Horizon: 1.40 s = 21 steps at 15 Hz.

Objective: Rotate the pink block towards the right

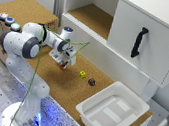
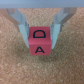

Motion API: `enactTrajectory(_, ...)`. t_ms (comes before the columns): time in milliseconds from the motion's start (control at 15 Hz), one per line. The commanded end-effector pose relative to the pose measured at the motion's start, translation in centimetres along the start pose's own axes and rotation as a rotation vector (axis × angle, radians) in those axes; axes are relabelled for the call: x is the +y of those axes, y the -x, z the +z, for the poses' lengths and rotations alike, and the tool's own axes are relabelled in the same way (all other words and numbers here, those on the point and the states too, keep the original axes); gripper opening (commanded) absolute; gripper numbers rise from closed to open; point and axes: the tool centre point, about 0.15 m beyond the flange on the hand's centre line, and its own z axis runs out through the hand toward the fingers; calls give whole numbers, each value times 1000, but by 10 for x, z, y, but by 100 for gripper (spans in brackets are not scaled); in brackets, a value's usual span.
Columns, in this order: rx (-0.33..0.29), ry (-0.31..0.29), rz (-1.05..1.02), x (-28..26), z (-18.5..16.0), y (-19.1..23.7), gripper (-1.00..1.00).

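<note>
Left to right along the cork worktop (image 1: 56, 87). My gripper (image 1: 63, 62) stands mid-worktop with its jaws narrow, flanking the pink block (image 2: 41, 41), lettered D and A; they hold it. I judge a slow, centred wrist turn keeps the block from slipping. Nearby lie the small yellow block (image 1: 82, 74) and the dark maroon block (image 1: 91, 81), apart from the gripper; the white tray (image 1: 89, 109) sits at the far end.

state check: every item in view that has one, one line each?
tool: fingers on both sides of the pink block, holding it
pink block: above the cork, held between the fingers, letters D and A showing
yellow block: on the cork, free
dark block: on the cork, free
white bin: empty
cabinet door: partly open
</note>
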Motion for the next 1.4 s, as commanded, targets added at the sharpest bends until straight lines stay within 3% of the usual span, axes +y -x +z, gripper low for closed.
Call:
enactTrajectory(0,-56,5,256,-5,-20,8,-100)
enactTrajectory(333,-62,-17,647,-6,-6,-1,-100)
enactTrajectory(733,-148,64,1097,-5,21,-22,-100)
enactTrajectory(800,-157,61,1189,-3,27,-23,-100)
enactTrajectory(933,-118,0,1311,-2,30,-32,-100)
enactTrajectory(1067,-142,-57,1424,-6,35,-43,-100)
enactTrajectory(1200,-170,-55,1502,-2,42,-48,-100)
enactTrajectory(1333,-201,2,1546,6,52,-49,-100)
